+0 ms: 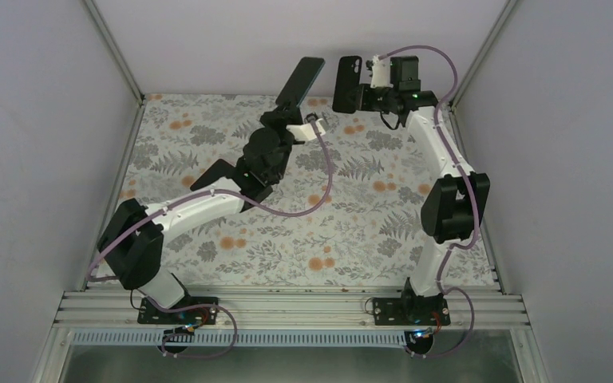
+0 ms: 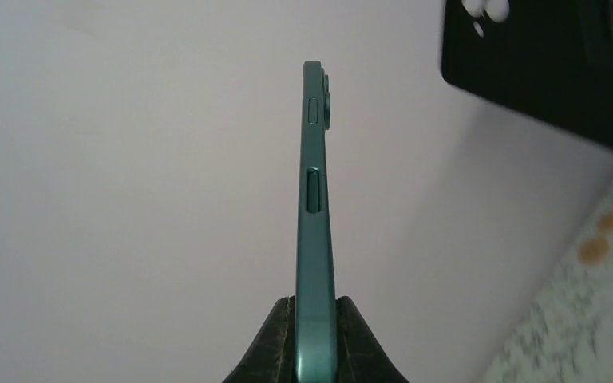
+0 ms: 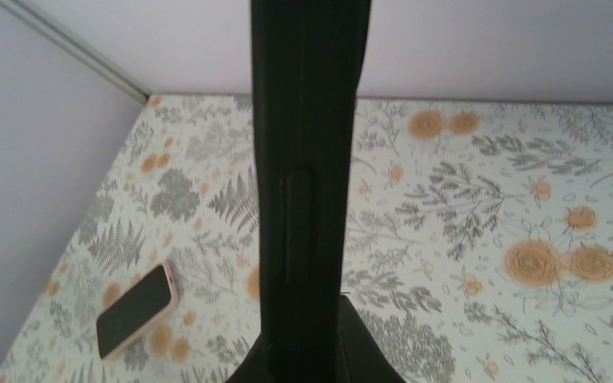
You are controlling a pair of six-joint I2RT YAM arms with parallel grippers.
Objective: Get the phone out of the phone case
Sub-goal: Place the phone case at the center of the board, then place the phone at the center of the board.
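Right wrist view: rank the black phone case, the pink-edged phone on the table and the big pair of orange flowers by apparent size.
1. Black phone case, largest, though nearness to the camera inflates it.
2. Pink-edged phone and orange flower pair: too alike to rank.

We can read no text, brand, number or sign on the phone (image 2: 313, 239), the phone case (image 3: 307, 159) or elsewhere.

Satin phone (image 2: 315, 255), matt phone case (image 3: 307, 120)
Its green edge looks like smooth metal; the black case looks like dull, soft plastic.
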